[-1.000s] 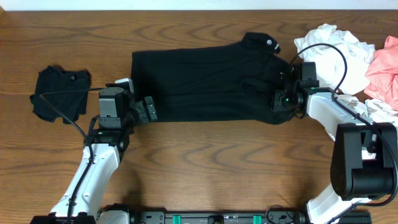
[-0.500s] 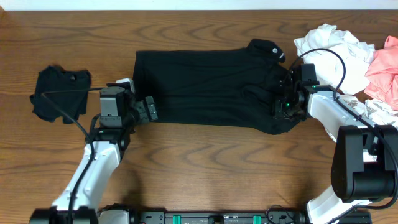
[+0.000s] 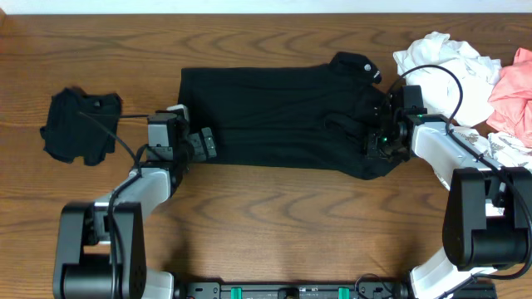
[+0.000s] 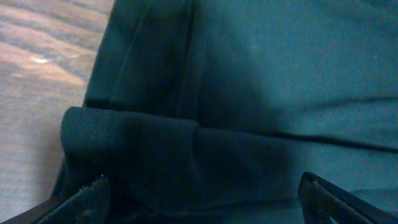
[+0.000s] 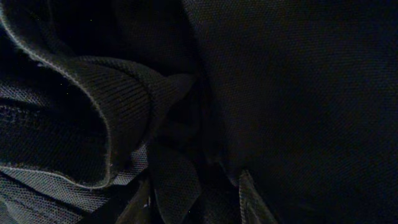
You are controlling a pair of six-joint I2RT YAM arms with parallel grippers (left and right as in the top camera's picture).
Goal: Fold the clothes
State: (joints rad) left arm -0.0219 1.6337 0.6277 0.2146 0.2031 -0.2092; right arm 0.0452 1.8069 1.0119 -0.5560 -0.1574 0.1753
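A black garment (image 3: 274, 116) lies spread flat across the middle of the table. My left gripper (image 3: 204, 145) is open at its left hem. In the left wrist view the fingers (image 4: 202, 199) are wide apart with a folded edge of the dark cloth (image 4: 261, 81) between them. My right gripper (image 3: 376, 141) sits on the garment's bunched right end. In the right wrist view its fingers (image 5: 196, 196) are part open, with folds of the black fabric (image 5: 298, 81) between them.
A small crumpled black cloth (image 3: 79, 124) lies at the far left. A pile of white clothes (image 3: 440, 62) and a pink garment (image 3: 515, 91) lie at the right edge. Bare wood (image 4: 37, 74) shows left of the hem.
The black garment has shifted slightly right, pulled by my right gripper, which moved a little toward the front. My left arm has swung right, its gripper now closer on the hem.
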